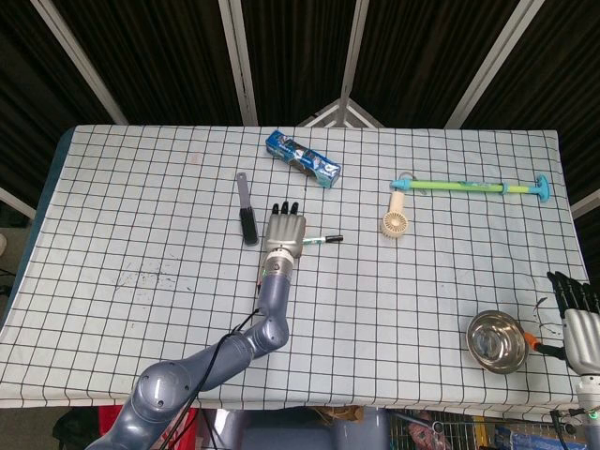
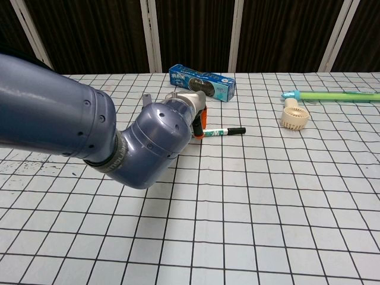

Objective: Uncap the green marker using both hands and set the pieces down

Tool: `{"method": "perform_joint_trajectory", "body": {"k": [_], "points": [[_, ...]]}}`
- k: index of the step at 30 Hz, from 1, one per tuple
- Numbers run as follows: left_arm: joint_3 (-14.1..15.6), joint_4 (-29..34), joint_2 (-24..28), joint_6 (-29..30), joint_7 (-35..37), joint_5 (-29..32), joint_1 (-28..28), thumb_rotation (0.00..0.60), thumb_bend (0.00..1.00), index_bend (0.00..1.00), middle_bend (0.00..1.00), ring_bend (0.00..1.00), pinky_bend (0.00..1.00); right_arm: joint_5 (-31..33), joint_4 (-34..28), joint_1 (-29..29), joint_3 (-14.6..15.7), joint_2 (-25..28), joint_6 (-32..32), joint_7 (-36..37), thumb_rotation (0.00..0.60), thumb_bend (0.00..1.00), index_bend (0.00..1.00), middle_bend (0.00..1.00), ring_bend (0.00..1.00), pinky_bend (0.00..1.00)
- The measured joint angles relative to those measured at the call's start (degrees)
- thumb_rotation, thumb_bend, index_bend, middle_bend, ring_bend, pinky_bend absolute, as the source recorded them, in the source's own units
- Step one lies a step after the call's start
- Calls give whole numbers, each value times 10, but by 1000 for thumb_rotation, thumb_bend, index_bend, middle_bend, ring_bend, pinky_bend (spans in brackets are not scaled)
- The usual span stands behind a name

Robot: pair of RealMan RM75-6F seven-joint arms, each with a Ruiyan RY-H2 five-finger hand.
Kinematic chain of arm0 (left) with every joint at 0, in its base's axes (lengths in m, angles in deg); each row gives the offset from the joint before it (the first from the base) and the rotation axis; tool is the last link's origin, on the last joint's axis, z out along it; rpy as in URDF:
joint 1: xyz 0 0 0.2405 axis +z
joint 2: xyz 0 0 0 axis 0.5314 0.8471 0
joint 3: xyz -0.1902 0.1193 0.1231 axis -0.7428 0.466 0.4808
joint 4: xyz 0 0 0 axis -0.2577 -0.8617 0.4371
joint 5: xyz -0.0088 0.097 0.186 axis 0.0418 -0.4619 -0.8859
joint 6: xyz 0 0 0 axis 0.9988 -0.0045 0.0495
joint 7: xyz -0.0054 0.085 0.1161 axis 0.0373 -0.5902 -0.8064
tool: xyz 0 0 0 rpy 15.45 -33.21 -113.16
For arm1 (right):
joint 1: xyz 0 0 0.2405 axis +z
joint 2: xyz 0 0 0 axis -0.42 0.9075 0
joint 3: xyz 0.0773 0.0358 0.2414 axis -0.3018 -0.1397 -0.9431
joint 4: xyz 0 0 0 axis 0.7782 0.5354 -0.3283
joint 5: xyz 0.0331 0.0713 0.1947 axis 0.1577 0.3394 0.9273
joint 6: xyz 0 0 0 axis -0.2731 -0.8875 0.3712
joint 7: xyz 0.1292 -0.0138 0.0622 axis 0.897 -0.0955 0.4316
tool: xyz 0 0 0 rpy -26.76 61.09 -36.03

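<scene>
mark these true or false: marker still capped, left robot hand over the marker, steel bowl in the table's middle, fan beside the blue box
1. The green marker lies on the table with its black cap on: true.
2. The left robot hand is over the marker's end: true.
3. The steel bowl sits mid-table: false, it is near the front edge by the right robot hand.
4. The small beige fan touches the blue box: false, they lie well apart.
</scene>
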Motion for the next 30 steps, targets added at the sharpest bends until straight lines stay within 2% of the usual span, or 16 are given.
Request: {"method": "perform_joint_trajectory", "body": {"k": [10,21,30], "points": [[7,3,0,-5,2,-1,3,600,535,487,65,0,0,-1,3,0,0,-3,2,0,600,177,25,82,64,34],[21,7,0,-9,-12,8,7,600,531,439,57,0,0,-2,9,0,1,-6,3,2,600,178,25,82,64,35],[33,11,0,-10,-14,13,4,600,530,475,65,0,0,-2,13,-1,1,-8,4,5,600,178,25,82,64,35]]}}
